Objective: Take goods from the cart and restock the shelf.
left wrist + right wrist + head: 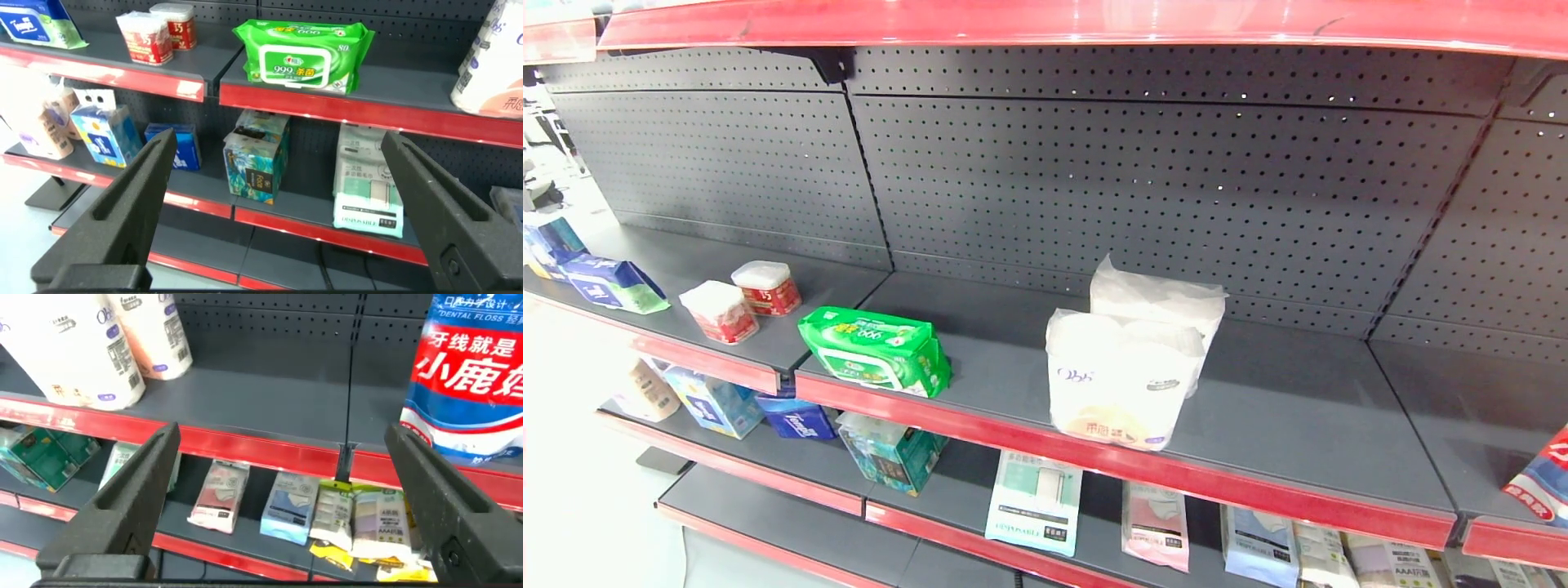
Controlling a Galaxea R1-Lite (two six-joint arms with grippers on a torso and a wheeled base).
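Left claw (278, 151) and right claw (282, 437) both hang spread and empty, facing the shelf (1298, 408) at 12 o'clock. I'd load up next — then fill the bare stretch at 3 o'clock of the tissue-roll pack (1123, 376), placing gently, upright.

One green wipes pack (874, 349), two white toilet-roll packs (1119, 380), two red-labelled tubs (719, 310), one blue-and-red bag (1543, 478) at the right edge, one teal box (890, 453) at lower left centre.

Head camera overlooks the shelf (1258, 408); both wrist cameras face it from nearer.
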